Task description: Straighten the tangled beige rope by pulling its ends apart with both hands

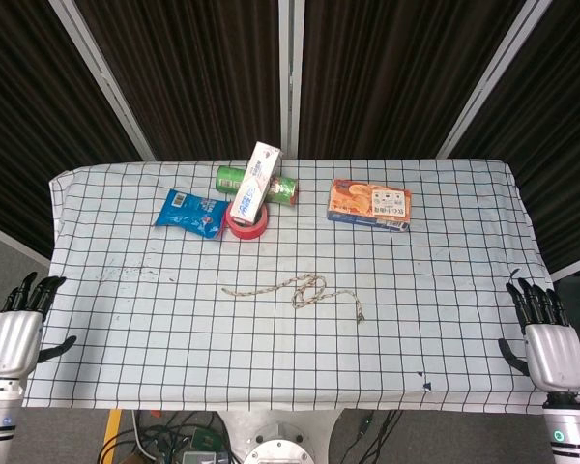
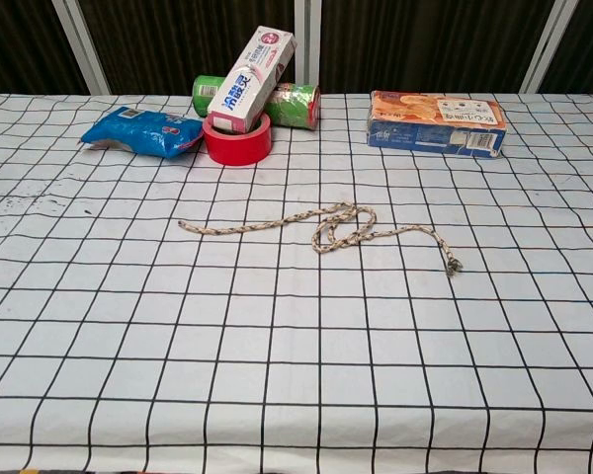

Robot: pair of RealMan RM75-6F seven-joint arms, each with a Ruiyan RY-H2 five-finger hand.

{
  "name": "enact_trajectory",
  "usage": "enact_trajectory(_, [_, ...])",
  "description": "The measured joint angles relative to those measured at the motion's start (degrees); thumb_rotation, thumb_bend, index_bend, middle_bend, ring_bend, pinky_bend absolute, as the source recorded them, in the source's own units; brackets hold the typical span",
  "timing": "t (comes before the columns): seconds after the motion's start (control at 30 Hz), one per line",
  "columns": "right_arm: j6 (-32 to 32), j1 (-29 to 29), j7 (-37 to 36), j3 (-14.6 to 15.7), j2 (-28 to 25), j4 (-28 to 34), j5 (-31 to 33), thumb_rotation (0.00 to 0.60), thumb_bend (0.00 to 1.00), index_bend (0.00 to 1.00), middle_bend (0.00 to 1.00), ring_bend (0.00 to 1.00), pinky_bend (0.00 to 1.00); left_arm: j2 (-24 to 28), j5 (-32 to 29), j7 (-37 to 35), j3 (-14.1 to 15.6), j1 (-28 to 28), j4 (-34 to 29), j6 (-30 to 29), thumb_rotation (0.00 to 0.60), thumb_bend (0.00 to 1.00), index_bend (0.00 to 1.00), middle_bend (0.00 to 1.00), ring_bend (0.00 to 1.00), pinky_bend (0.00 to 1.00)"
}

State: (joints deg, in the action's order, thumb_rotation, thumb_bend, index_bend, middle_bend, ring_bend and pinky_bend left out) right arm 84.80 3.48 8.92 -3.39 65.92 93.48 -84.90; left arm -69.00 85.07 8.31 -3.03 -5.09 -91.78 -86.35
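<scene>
Rope (image 1: pixel 300 289) status: untouched, as far as I can judge. The beige cord lies on the checked tablecloth (image 1: pixel 126 319), in front of the red tape roll (image 1: pixel 247 224) and slightly toward my right side. Its middle section is looped over itself in a loose tangle. One end trails out toward my left hand's side, roughly below the tape roll; the other end runs to the right and bends toward the near edge, finishing in a small frayed or knotted tip.

Left hand (image 1: pixel 17 327) hangs off the left edge of the table, well apart from the rope. Fingers are extended and spread, holding nothing. Right hand (image 1: pixel 543 336) hangs off the right edge, likewise well apart from the rope, fingers released and empty. Neither hand appears in the chest view.

Progress assessment: no step is done. I read the remaining work as the whole task: bring each hand in over the cloth, take one rope end per hand, then draw the ends apart until the loop opens.

Behind the rope, a white carton (image 1: pixel 253 183) leans on the tape roll.
</scene>
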Motion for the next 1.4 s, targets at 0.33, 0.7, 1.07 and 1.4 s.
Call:
enact_trajectory(0.33, [0.34,-0.06,-0.24,-0.06,-0.21,0.2,-0.21,0.6,0.23,0.0,0.0,0.0,0.0,-0.49,0.66,0.98,-0.33,-0.83,-0.57,0.27,0.6,0.09,0.15,0.13,0.02,0.18])
enact_trajectory(0.7, [0.33,-0.12,-0.52,0.06,-0.53,-0.45,-0.32,0.6,0.23,0.0,0.0,0.0,0.0,-0.86,0.49,8.91,-2.2,-7.33,-8.27,8.05,0.6,0.09,0.15,0.13,0.02,0.18])
enact_trajectory(1.07, [0.12,-0.24,-1.83,-0.4,-0.92,-2.25,0.82,0.6,0.24,0.0,0.0,0.0,0.0,-8.76,-6.13,20.06,-3.99,-15.96,-9.01,19.47,0.6,0.09,0.19,0.15,0.04,0.21])
enact_trajectory(1.4, [-0.92,0.28,-2.35,-0.45,-0.33,-3.3,1.05,0.6,0.28,0.0,0.0,0.0,0.0,-16.1,-12.93,24.17,-6.77,-23.88,-5.53,26.28,0.6,0.09,0.22,0.22,0.11,0.32])
